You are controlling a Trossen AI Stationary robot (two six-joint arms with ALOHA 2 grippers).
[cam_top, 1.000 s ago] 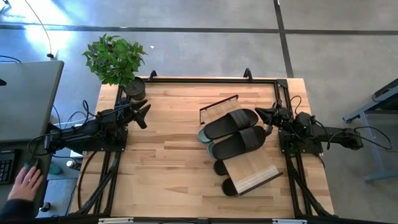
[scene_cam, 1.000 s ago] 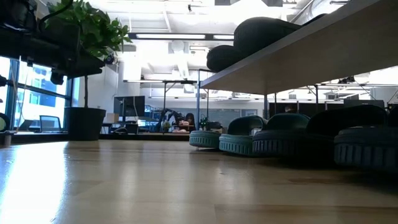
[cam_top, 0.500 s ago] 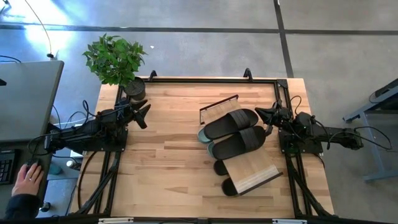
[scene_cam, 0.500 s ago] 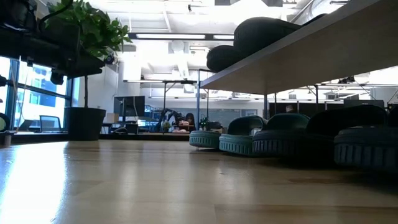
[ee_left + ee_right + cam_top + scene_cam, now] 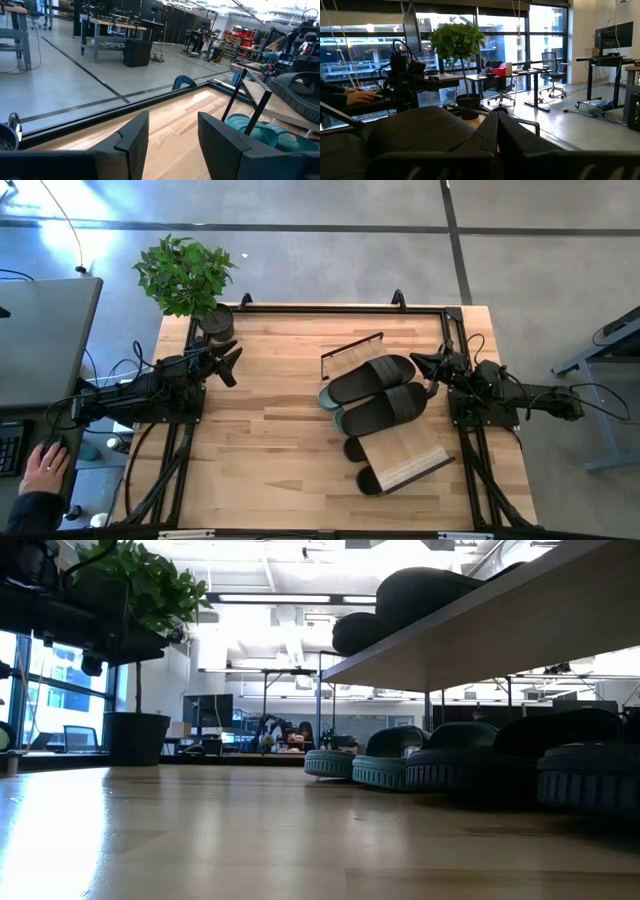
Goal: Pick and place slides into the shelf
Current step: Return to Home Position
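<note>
Two black slides [image 5: 372, 378] lie on the shelf [image 5: 405, 455] (others below it); at the counter [image 5: 280, 380] edges, left jaws are spread, right jaws pressed together.

Open-plan robotics lab on a workshop floor.

A wood-plank surface [image 5: 280, 390], with a dark left arm [image 5: 130, 395] and right arm [image 5: 510, 392] mounted at its side edges, stands on a bare concrete floor [image 5: 350, 260] crossed by dark tape lines [image 5: 455, 240]. Around it are steel workbenches [image 5: 100, 30], racks of red bins [image 5: 247, 39], office chairs [image 5: 554, 75], a mounted monitor [image 5: 615, 32], tall windows [image 5: 365, 45] and strip lights [image 5: 270, 598] under an exposed ceiling. A person's hand [image 5: 42, 472] rests at a grey desk [image 5: 45, 340] beside the left edge. A potted plant [image 5: 185, 275] stands at the far left corner.
</note>
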